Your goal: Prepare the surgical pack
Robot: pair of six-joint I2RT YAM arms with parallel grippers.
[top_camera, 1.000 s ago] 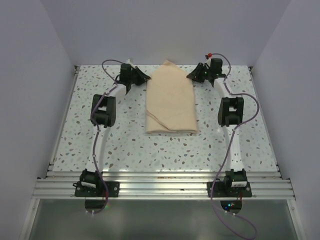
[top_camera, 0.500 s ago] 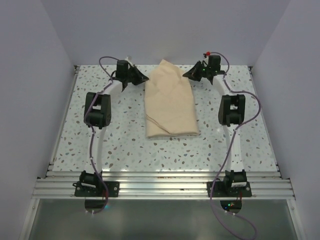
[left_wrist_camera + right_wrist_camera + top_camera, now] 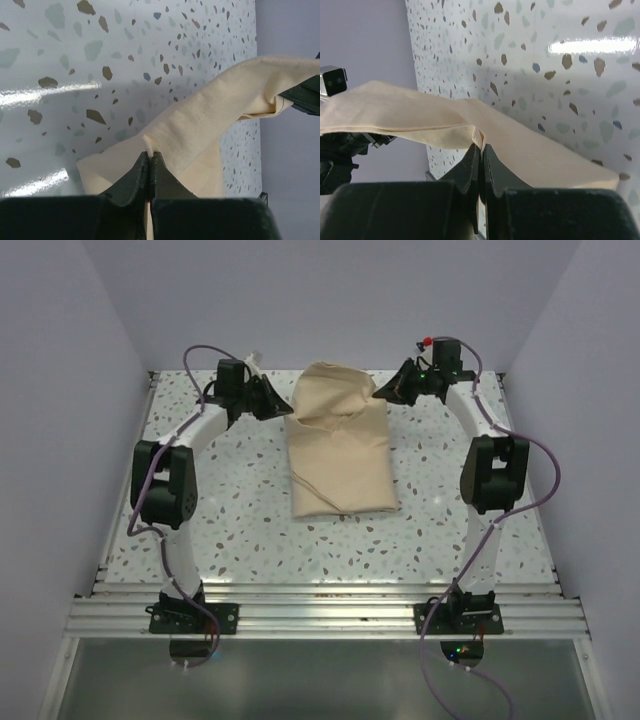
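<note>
Nearest the bottom of the overhead frame, two arm bases [image 3: 190, 615] on the rail [image 3: 320, 612], well apart from anything of the task. Farther up, at centre frame, surgical pack [image 3: 340, 455] on the speckled table [image 3: 220, 510]: tan cloth bundle, long axis running bottom to top of frame, near end flat with a loose fold at lower left, far end bunched and held up off the table. At that far end, left tool [image 3: 284, 406] on the upper-left corner and right tool [image 3: 380, 392] on the upper-right corner, roughly level, neither arm nearer than the other. Bulk of the pack thus toward the bottom of the frame from both tools. Judged next: far flap drawn down along the long axis toward the near end, both corners kept level to avoid a skewed fold. Not readable from above: the grip itself, tips lost against dark housings. Plain in the left wrist view: jaws pressed together, clamped on a ridge of cloth at lower centre, cloth stretching away to the upper right. Same in the right wrist view: jaws together on a pinched corner, sheet spanning toward the left of frame, clear of the table beneath. Supplied only from above: the pack's whole outline and its near end. Contents of the bundle hidden in every view.
</note>
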